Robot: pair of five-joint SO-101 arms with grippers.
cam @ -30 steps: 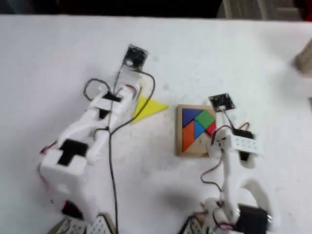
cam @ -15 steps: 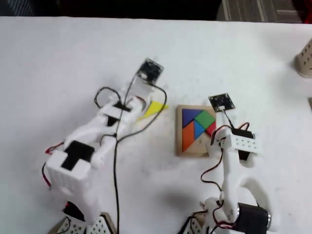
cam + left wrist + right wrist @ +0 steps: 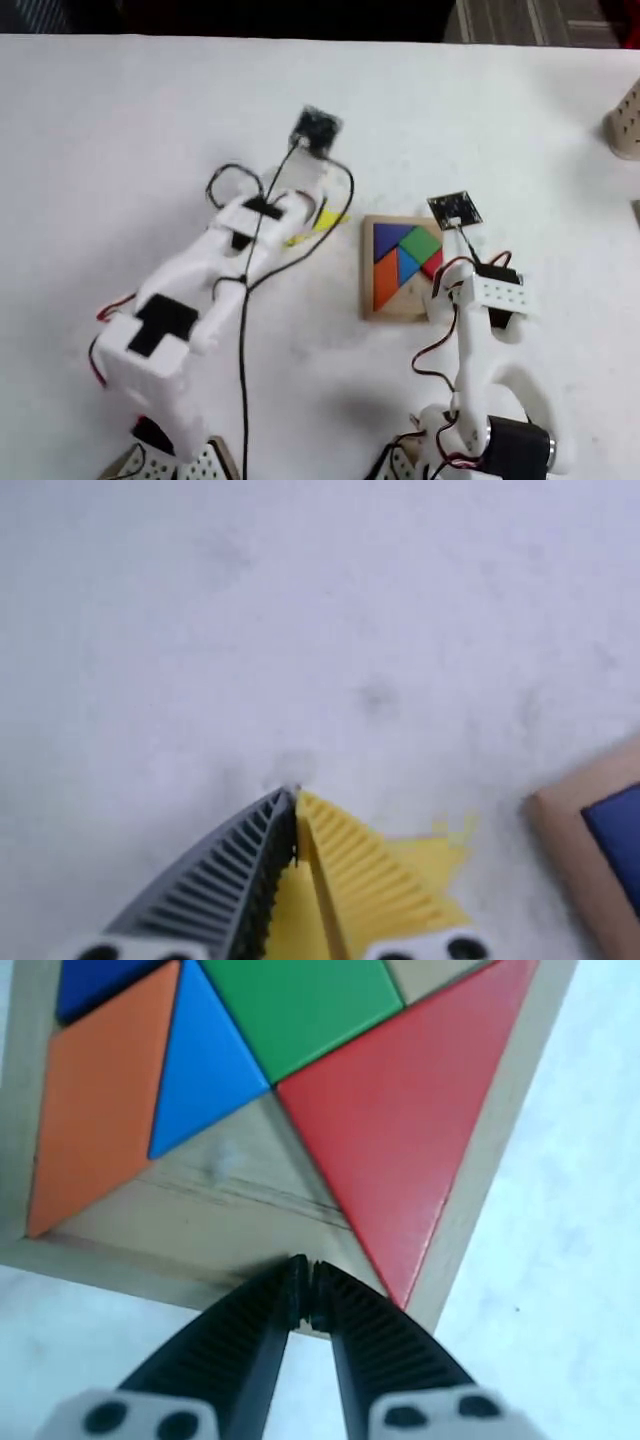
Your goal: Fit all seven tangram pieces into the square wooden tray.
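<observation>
1. we see a white table (image 3: 500, 120) carrying both arms and all the pieces.
2. the left arm (image 3: 190, 280) stretches across the table toward the tray's outer side.
3. the right arm (image 3: 480, 330) stands at the tray's other side, with its wrist above the tray's near corner.
4. the square wooden tray (image 3: 367, 290) lies flat between the two arms, partly filled, with bare wood showing in the part nearest the right gripper.
5. a large red triangle (image 3: 400, 1120) lies in the tray along one rim.
6. an orange four-sided piece (image 3: 95, 1100) lies along the opposite rim.
7. a green piece (image 3: 300, 1000) touches one of the red triangle's short edges.
8. a light blue triangle (image 3: 200, 1060) sits between the orange and green pieces, and a dark blue piece (image 3: 100, 980) lies beyond it.
9. the flat yellow triangle (image 3: 430, 865) lies on the table outside the tray, near its rim but not touching it, mostly under the left gripper.
10. the left gripper (image 3: 292, 798) has its fingertips meeting, with yellow showing under and beside them; we cannot tell whether it has hold of the piece.
11. the right gripper (image 3: 305, 1278) hangs over the tray's near rim, its tips almost touching and nothing between them.
</observation>
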